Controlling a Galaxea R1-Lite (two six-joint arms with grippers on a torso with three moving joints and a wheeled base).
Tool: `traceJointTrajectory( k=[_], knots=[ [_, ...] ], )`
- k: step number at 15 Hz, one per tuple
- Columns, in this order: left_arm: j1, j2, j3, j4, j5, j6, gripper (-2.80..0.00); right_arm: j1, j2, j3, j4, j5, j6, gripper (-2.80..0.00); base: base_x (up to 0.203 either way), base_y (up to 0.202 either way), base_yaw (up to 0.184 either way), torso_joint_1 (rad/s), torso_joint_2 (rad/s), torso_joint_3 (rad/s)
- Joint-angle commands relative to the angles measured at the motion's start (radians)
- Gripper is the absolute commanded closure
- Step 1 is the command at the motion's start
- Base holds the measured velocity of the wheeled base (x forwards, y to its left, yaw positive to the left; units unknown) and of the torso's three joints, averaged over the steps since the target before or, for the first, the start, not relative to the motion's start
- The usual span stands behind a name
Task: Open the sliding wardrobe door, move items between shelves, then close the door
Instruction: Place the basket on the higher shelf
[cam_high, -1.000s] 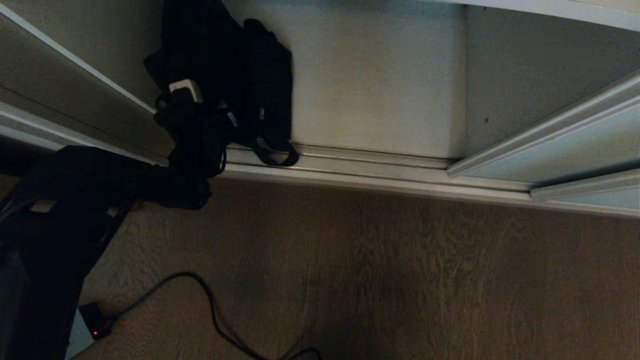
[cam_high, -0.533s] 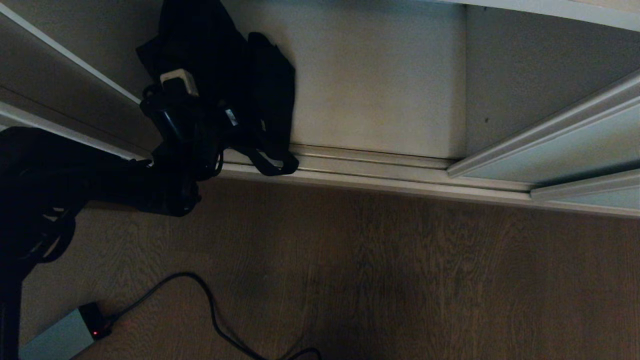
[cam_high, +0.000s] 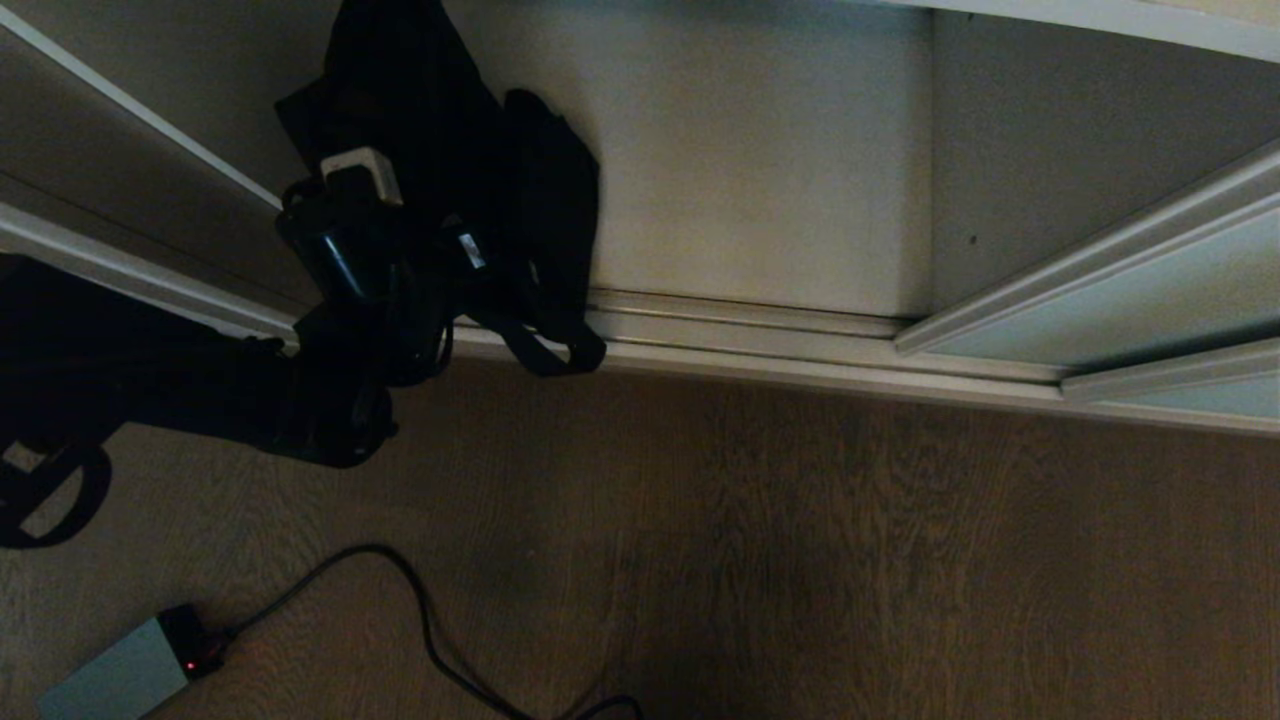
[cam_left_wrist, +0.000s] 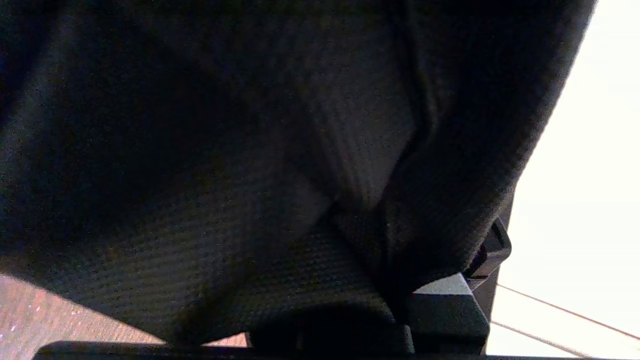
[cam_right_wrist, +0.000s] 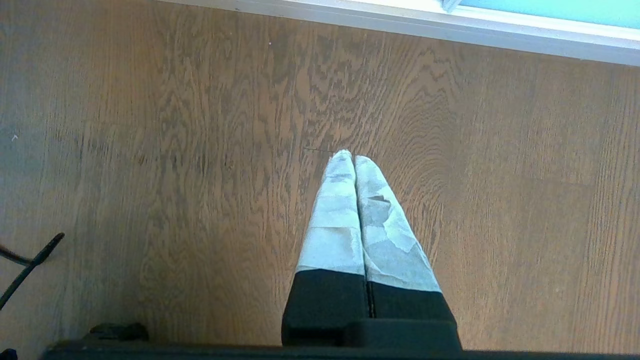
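The tall sliding wardrobe door of frosted pale blue-green glass in a slim cream frame stands pushed aside on the right, so the white cupboard bay is open. Its flat white bottom shelf lies bare on the right; on the left, the soft black fabric bag with a wide strap is low down at the shelf's left end.

Compared with a second ago the bag has shifted: its body now hangs a little farther out towards the room, and the loop of strap that lay on the pale metal door track now droops over the track's front edge above the brown wood-grain floor. The robot's dark left arm has swung clear of the lower left of the view, uncovering a small grey box with a red light on the floor.

The left pincer is clamped narrow on the bag; from the wrist, black weave fills nearly everything. I judge the bag is being carried out of the bottom bay towards another shelf, with the trailing strap liable to snag on the track.

The right pincer, its pale taped fingers pressed together with nothing between them, hangs idle over the floor.
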Motion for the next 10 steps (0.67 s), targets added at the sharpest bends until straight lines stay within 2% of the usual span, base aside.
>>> traceJointTrajectory(
  k=[1,5,10],
  knots=[
    [-0.007,-0.036,0.032,-0.019,0.005,0.003,0.00,0.000,0.000,0.002,0.000,0.000,0.000,0.00,0.000,0.000,0.000,0.000,0.00,0.000],
    [-0.024,-0.116,0.078,-0.020,0.038,0.020,0.00,0.000,0.000,0.002,0.000,0.000,0.000,0.00,0.000,0.000,0.000,0.000,0.00,0.000],
    [-0.057,-0.225,0.162,-0.011,0.040,0.056,0.00,0.000,0.000,0.002,0.000,0.000,0.000,0.00,0.000,0.000,0.000,0.000,0.00,0.000]
  ],
)
